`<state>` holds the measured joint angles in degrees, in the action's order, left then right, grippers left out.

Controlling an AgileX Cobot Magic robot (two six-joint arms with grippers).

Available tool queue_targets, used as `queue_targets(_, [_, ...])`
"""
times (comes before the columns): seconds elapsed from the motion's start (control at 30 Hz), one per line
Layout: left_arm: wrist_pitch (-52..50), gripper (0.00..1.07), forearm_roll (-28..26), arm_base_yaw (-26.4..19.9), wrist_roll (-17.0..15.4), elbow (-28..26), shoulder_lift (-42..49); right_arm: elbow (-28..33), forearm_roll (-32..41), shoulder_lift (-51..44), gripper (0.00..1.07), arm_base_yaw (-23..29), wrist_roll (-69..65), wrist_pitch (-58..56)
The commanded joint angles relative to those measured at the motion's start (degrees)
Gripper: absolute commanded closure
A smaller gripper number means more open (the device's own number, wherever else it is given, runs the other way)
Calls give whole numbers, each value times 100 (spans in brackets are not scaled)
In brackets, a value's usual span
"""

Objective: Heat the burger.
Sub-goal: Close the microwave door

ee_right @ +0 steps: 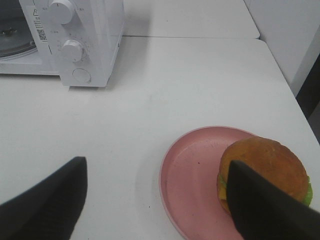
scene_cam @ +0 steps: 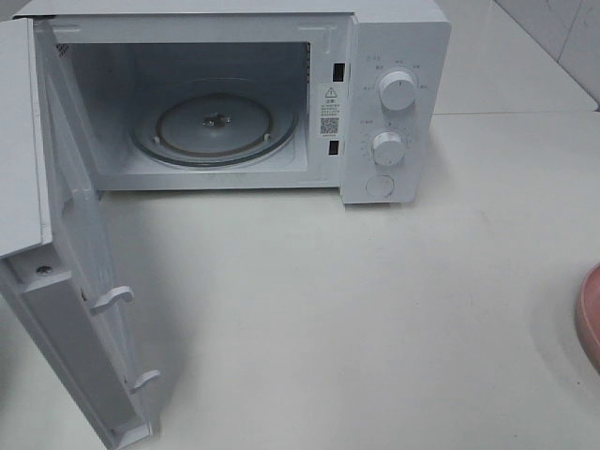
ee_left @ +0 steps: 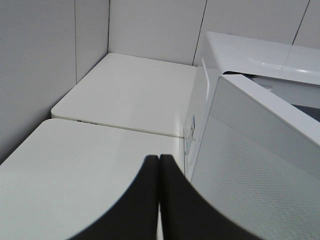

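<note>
White box-shaped microwave oven (scene_cam: 375, 103) at the back of the white tabletop (scene_cam: 375, 309), its hinged door (scene_cam: 66, 309) swung fully open toward the left side of the high view; inside the cavity, a round clear glass turntable (scene_cam: 214, 127) lying flat and bare; on the oven's right-hand panel, two round white dials, upper (scene_cam: 397, 91) and lower (scene_cam: 386, 146), with a round push button (scene_cam: 379, 186) below them; beside the cavity opening, a small printed warning label (scene_cam: 330, 111). At the far right edge of the high view, only a sliver of a shallow round pink plate (scene_cam: 591, 319) on the tabletop, well apart from the oven. Seen from the right wrist camera: the same pink plate (ee_right: 195, 180) resting on the table, and on its far-right portion the round burger (ee_right: 265, 167) with glossy golden-brown bun, a hint of yellow cheese and green lettuce at its edge; burger sitting on the plate, outside the oven, partly hidden behind one dark fingertip; right gripper (ee_right: 155, 200) spread wide, holding nothing, one black finger (ee_right: 50, 200) over bare tabletop and the other in front of the burger; whether that finger touches the bun, impossible to tell. Seen from the left wrist camera: left gripper (ee_left: 159, 200) closed, its two black fingers (ee_left: 135, 205) pressed together with nothing between them, poised beside the open white door (ee_left: 260, 170) above the white surface (ee_left: 75, 175), grey tiled wall (ee_left: 150, 25) behind.
</note>
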<state>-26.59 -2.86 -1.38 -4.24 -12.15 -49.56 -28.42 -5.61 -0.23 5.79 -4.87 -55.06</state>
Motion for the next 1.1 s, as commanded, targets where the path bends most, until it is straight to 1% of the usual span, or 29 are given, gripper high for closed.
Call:
queue_targets(0.03, [-768, 107, 332, 46, -361, 29, -556, 6, 11, -143, 35, -34, 34, -6])
queue_targets(0.07, [-957, 107, 567, 46, -510, 29, -745, 6, 11, -143, 35, -34, 34, -6])
queue_targets(0.1, [-1392, 107, 1112, 46, -848, 29, -1209, 6, 11, -143, 35, -34, 34, -6])
queue_targets(0.13, [-1392, 107, 1112, 46, -848, 29, -1209, 6, 11, -143, 35, -34, 34, -6])
queue_targets(0.17, [-1593, 107, 1335, 46, -957, 29, -1381, 6, 11, -143, 35, -34, 34, -6])
queue_targets(0.2, [-1593, 107, 1335, 46, -957, 29, -1381, 6, 11, -143, 35, -34, 34, -6])
queue_targets(0.23, [-1879, 107, 1725, 46, -1129, 29, -1776, 6, 11, -143, 35, -34, 34, -6])
queue_targets(0.27, [-2091, 107, 1960, 46, -1180, 29, -2103, 6, 11, -143, 35, -34, 34, -6])
queue_targets(0.4, [-2349, 107, 2131, 46, -1192, 6, -2458, 6, 11, -143, 35, -34, 34, -6])
queue_targets(0.43, [-2452, 107, 2240, 46, -1249, -23, -2578, 6, 11, -143, 35, -34, 34, -6])
queue_targets(0.47, [-2647, 107, 2515, 46, -1375, -86, -2796, 6, 11, -143, 35, -34, 34, -6])
queue_targets(0.57, [-2744, 107, 2653, 46, -1421, -103, -2893, 6, 11, -143, 35, -34, 34, -6])
queue_targets(0.63, [-2956, 107, 2934, 92, -1581, -149, -3151, 6, 11, -143, 35, -34, 34, -6])
queue_targets(0.7, [-2985, 107, 2916, 178, -1581, -155, -3197, 6, 11, -143, 35, -34, 34, -6])
queue_targets(0.73, [-2968, 107, 2922, 441, -1507, -195, -3277, 6, 11, -143, 35, -34, 34, -6])
queue_targets(0.77, [-2968, 107, 2922, 441, -1507, -195, -3277, 6, 11, -143, 35, -34, 34, -6])
queue_targets(0.8, [-2956, 107, 2911, 602, -1455, -218, -3317, 6, 11, -143, 35, -34, 34, -6])
queue_targets(0.83, [-2945, 107, 2785, 888, -1341, -258, -3398, 6, 11, -143, 35, -34, 34, -6])
queue_targets(0.87, [-2945, 107, 2785, 888, -1341, -258, -3398, 6, 11, -143, 35, -34, 34, -6])
queue_targets(0.9, [-2956, 107, 2664, 1008, -1341, -269, -3432, 6, 11, -143, 35, -34, 34, -6])
queue_targets(0.93, [-2962, 107, 2349, 1283, -1306, -281, -3495, 6, 11, -143, 35, -34, 34, -6])
queue_targets(0.97, [-2962, 107, 2349, 1283, -1306, -281, -3495, 6, 11, -143, 35, -34, 34, -6])
queue_targets(1.0, [-2962, 107, 2057, 1541, -1197, -286, -3535, 6, 11, -143, 35, -34, 34, -6])
queue_targets(1.03, [-2962, 107, 2057, 1541, -1197, -286, -3535, 6, 11, -143, 35, -34, 34, -6])
queue_targets(1.07, [-2968, 107, 1925, 1644, -1123, -286, -3558, 6, 11, -143, 35, -34, 34, -6])
queue_targets(1.1, [-2962, 107, 1621, 1885, -974, -321, -3598, 6, 11, -143, 35, -34, 34, -6])
